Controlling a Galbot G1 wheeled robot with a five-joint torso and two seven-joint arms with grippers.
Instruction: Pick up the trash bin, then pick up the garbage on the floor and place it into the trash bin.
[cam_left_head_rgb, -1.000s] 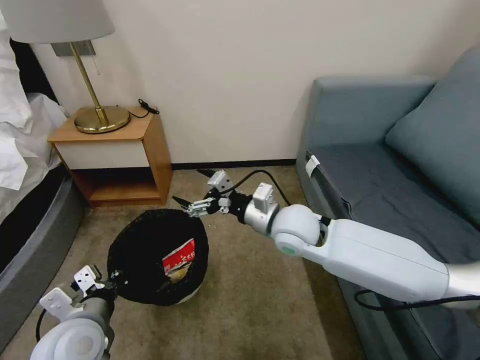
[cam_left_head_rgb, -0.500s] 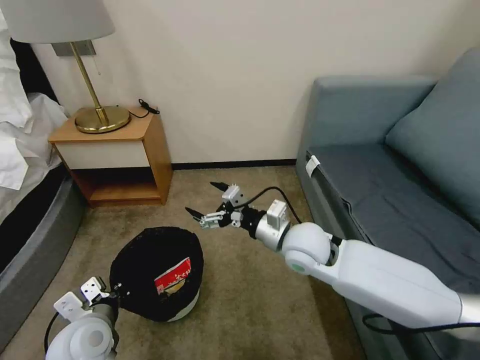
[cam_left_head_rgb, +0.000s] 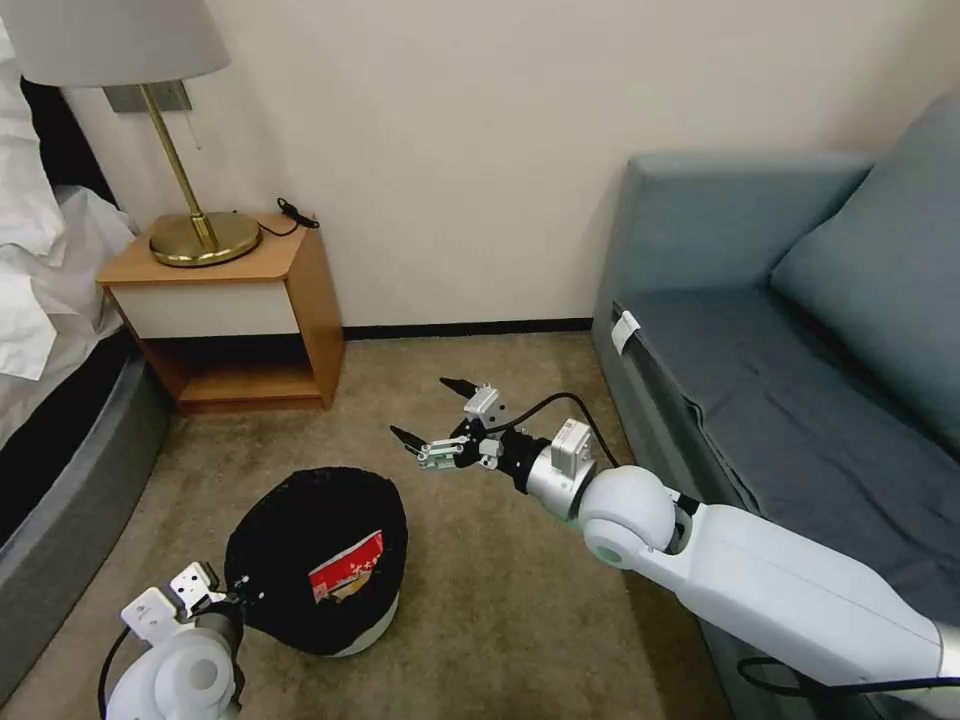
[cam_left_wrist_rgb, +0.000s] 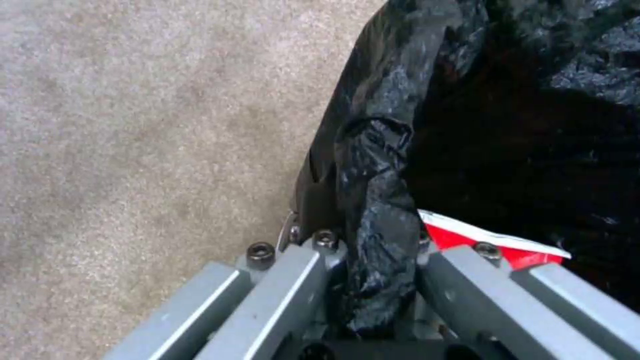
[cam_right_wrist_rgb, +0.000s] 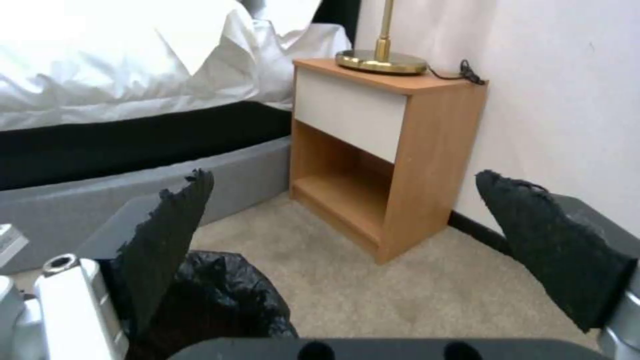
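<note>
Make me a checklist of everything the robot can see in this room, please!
Surface: beige carpet, no loose litter seen.
Job's things: trash bin, black-bagged, holding a red-and-white carton.
Clutter: nothing seen.
Grippers: left gripper shut on the bin's bagged rim; right gripper open, above the carpet beside the bin.
Cables: black cable at right wrist; black cord on nightstand.
Surroundings: nightstand, brass lamp, bed, grey sofa.

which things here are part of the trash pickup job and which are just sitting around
Job:
trash bin
red-and-white carton inside it
left gripper, clamped on the bin's bag rim
right gripper, open beyond the bin

Just there:
nightstand
lamp
sofa
bed
</note>
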